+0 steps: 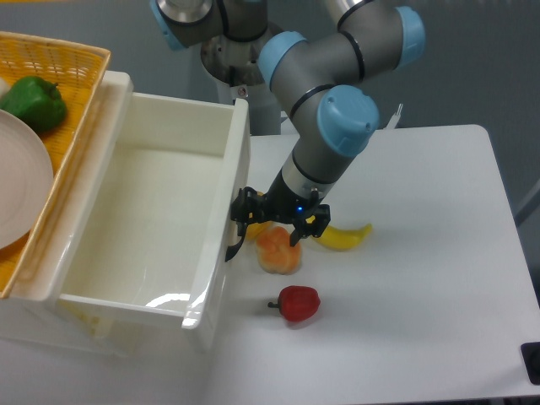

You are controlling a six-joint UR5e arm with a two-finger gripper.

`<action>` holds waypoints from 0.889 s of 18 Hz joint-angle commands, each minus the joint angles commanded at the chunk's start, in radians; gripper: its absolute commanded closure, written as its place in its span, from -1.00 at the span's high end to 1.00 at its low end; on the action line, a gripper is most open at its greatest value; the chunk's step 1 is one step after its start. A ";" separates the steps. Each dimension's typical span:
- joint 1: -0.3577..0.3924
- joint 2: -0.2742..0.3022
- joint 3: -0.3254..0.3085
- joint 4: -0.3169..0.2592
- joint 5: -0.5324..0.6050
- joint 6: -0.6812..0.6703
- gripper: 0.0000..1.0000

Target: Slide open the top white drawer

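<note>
Looking down from the fixed camera:
Hidden parts: the front panel of the top white drawer point(143, 219) is seen edge-on, so its face cannot be made out; the lower drawer is covered by the open box above it.
Handle: only a thin black curve point(235, 245) shows at the drawer's front edge.
Gripper point(253, 221): dark and partly masked by the wrist — its fingers sit at the handle and are wide open, though the contact itself is hard to see.
Drawer position: pulled far out of the chest, its deep bare inside open to view, its front edge just left of the gripper.
Fruit: an orange-pink fruit point(278, 250) lies just below the gripper, near the drawer front; a banana point(344, 237) is half hidden behind the arm; a red fruit point(298, 303) lies nearer the camera.
Left edge: a yellow basket point(63, 101) — cut off by the frame — holds a green pepper point(32, 101) and a white plate point(18, 181).
Surface: white table point(422, 278).
</note>
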 joint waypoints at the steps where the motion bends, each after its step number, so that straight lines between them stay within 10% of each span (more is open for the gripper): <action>1: 0.011 0.002 0.000 0.000 -0.028 -0.002 1.00; 16: 0.141 0.008 0.054 0.011 0.033 0.180 1.00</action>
